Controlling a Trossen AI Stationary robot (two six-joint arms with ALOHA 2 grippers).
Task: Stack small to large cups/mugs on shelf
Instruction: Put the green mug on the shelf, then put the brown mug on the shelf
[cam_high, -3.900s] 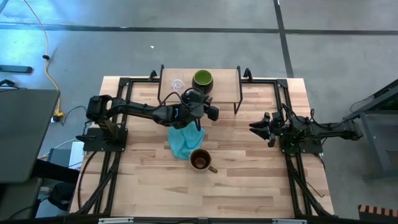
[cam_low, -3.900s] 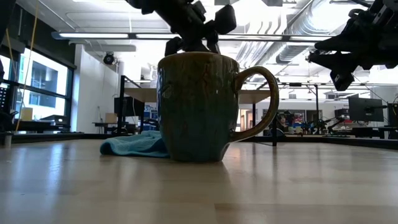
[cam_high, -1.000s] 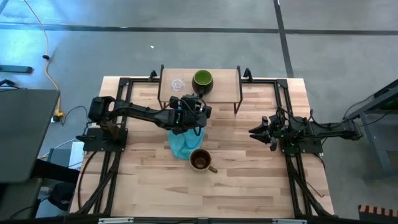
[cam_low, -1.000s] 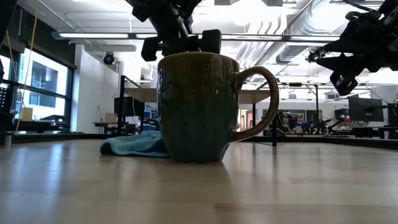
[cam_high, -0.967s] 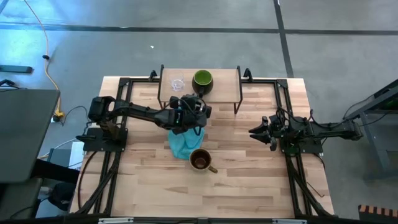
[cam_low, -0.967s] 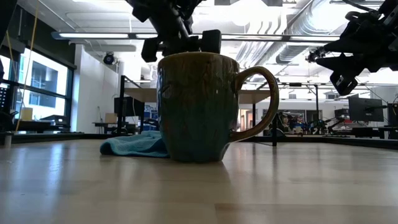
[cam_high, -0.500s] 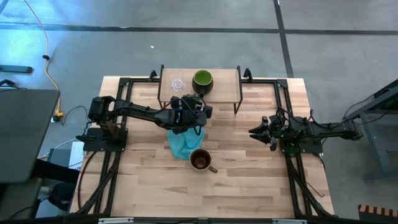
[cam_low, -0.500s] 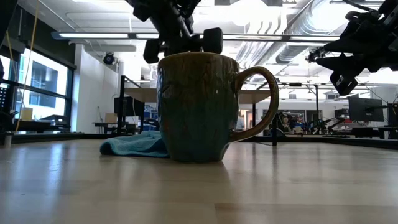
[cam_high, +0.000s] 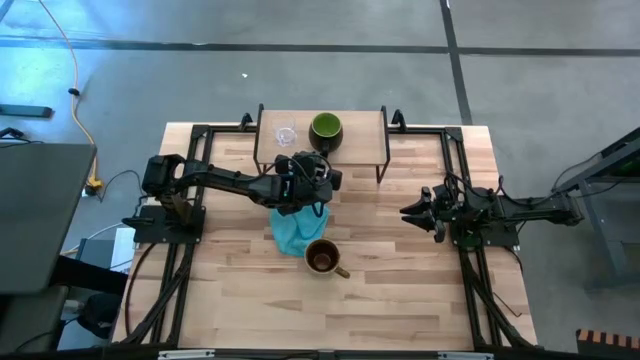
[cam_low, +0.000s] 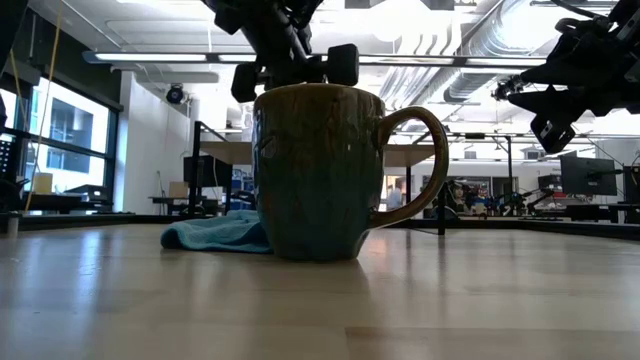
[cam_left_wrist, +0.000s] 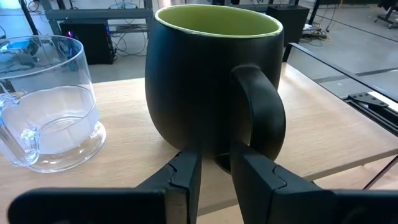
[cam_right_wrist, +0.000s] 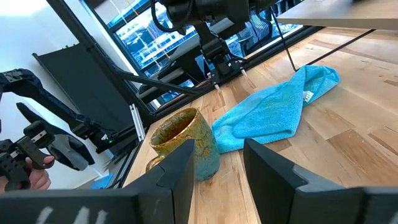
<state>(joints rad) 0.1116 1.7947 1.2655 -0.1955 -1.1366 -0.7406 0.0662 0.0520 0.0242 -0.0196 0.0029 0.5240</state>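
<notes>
The left gripper (cam_left_wrist: 214, 163) stands with its two fingers nearly together, only a narrow slot between them, and nothing in it; it hangs off the shelf's front edge, level with the board. Straight ahead of the fingertips sits the dark mug with green inside (cam_left_wrist: 208, 81), its handle turned toward the gripper, and just beside it on the same shelf (cam_high: 365, 128) stands the clear glass cup (cam_left_wrist: 46, 102). Below and behind the gripper, on the table, lies the teal cloth (cam_high: 293, 230), and next to that the olive-tan mug (cam_high: 322, 257), which by my reading is what remains to place. To do this well, the gripper should draw back clear of the handle before dropping, then spread wide over the mug's rim. The right gripper (cam_high: 412, 210) waits well off to the side, fingers parted and empty.
</notes>
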